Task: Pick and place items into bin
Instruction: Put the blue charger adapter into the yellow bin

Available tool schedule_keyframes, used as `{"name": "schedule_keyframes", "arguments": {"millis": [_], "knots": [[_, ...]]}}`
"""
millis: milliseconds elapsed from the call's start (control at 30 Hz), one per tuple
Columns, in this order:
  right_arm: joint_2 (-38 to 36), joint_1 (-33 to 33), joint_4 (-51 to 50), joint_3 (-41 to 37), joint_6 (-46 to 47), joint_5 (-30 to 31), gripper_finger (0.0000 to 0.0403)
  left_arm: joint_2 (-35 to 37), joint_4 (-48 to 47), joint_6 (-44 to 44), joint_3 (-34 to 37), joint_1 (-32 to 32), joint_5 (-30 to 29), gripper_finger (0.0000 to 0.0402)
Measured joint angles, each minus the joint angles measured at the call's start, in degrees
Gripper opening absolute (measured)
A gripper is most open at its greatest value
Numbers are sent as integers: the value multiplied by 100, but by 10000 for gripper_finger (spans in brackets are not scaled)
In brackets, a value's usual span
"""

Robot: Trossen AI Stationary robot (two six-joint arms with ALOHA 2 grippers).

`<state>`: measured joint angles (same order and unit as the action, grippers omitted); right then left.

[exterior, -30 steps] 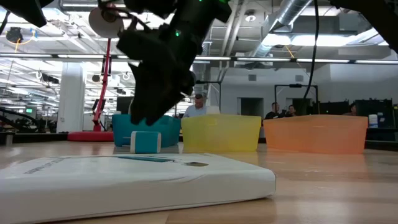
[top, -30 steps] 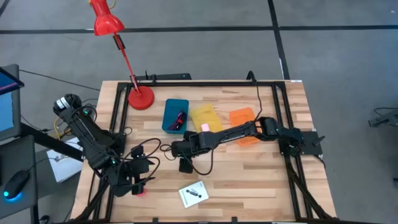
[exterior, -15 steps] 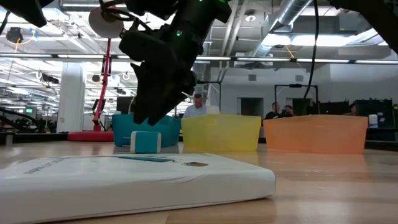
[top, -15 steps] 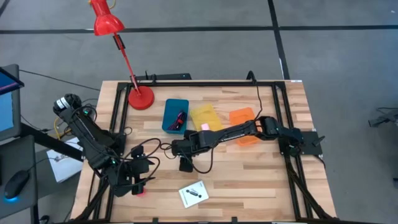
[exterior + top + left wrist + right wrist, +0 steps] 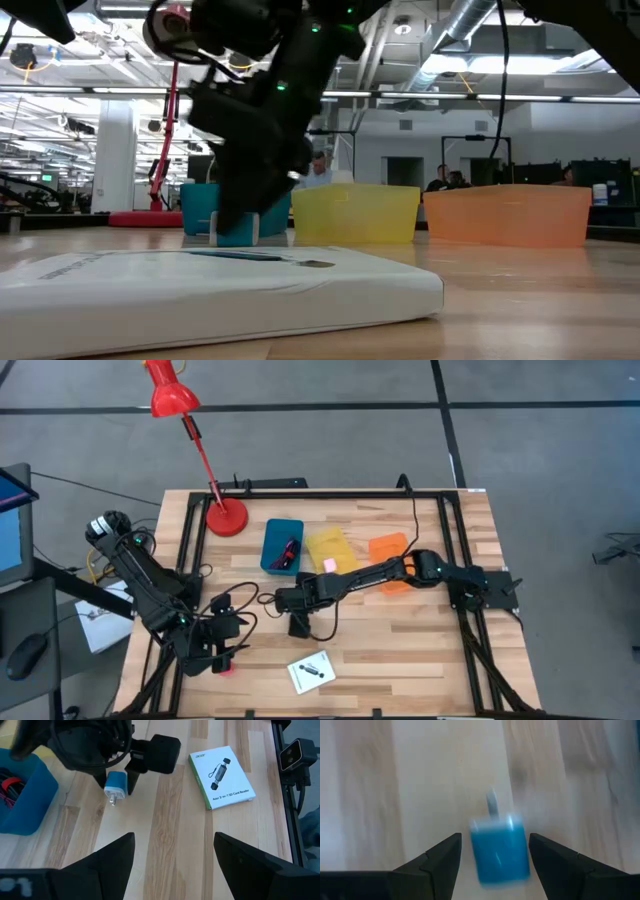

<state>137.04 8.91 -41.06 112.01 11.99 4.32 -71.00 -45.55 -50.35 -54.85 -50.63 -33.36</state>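
The right gripper (image 5: pixel 492 865) had been lowered, fingers (image 5: pixel 432 862) spread and empty, around the light-blue block (image 5: pixel 499 850) on the surface (image 5: pixel 400 650); a grasp was judged imminent, while the left gripper (image 5: pixel 172 865), fingers parted and empty, was parked near-left.

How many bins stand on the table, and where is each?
3, in a row at the table's far side: blue bin, yellow bin beside it, orange bin partly under the right arm.

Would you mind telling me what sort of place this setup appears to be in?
Probably a large open industrial lab or workshop: exposed ceiling ducts overhead, people at workstations behind, and a wooden table holding coloured bins.
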Motion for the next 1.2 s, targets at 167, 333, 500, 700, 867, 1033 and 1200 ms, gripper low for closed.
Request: {"name": "schedule_keyframes", "arguments": {"millis": [167, 333, 500, 700, 867, 1033, 1200], "knots": [[-29, -4, -130, -7, 1, 6, 228, 2, 1, 0, 0, -2, -1, 262], [1, -4, -74, -4, 0, 4, 228, 2, -1, 0, 0, 0, 0, 262], [8, -7, -75, -4, 2, -21, 224, 2, -1, 0, 0, 0, -1, 262], [8, -19, -40, -4, 4, -58, 170, 2, -2, 0, 0, -1, 1, 262], [8, -81, -46, -4, 7, -185, 135, 2, -1, 0, 0, -2, 2, 262], [-63, -114, -136, -9, 109, 9, 135, 2, -3, 0, 0, -2, -1, 262], [-225, -140, -763, 374, 495, 251, 135, 2, -3, 0, 0, -1, 1, 262]]}}
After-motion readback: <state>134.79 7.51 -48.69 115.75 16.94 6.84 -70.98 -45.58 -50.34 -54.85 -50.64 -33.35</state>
